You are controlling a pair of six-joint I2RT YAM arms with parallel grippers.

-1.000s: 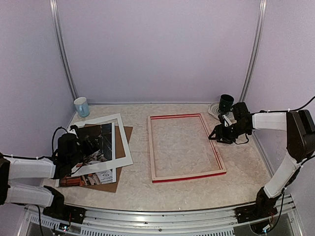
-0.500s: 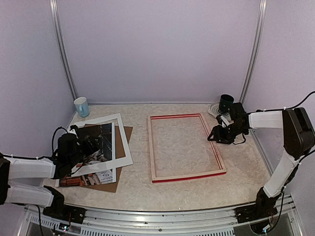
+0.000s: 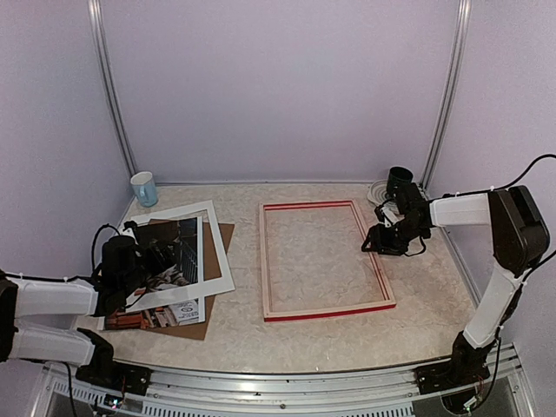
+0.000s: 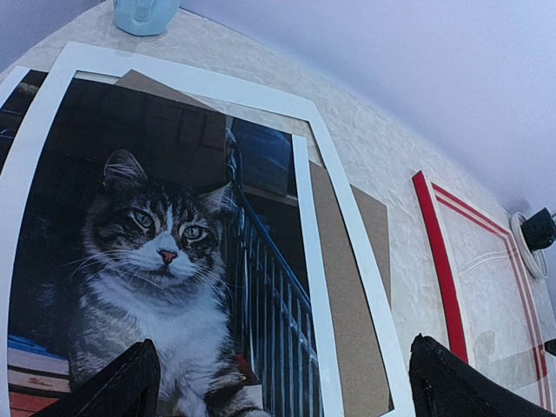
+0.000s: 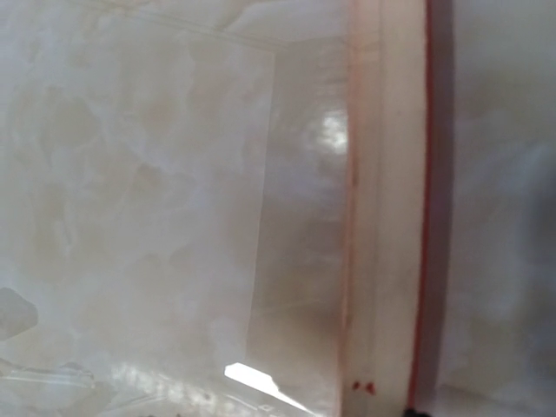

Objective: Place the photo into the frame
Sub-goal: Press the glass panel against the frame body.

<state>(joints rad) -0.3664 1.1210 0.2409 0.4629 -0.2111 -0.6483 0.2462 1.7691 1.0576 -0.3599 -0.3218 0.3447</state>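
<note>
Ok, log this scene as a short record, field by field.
photo: cat print, flat at the left, on the brown backing board, white mat lying over it
frame: mid-table, pale wood side up, no print in it
left gripper: open, above the photo
right gripper: at the frame's right rail; open or shut unclear
task state: photo not yet in frame

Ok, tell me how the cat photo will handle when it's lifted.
The photo looks like a thin sheet, so it'll probably flop if lifted by one edge. Its glossy sheen suggests it's slippery. The white mat lies across it, so it may drag along.
</note>
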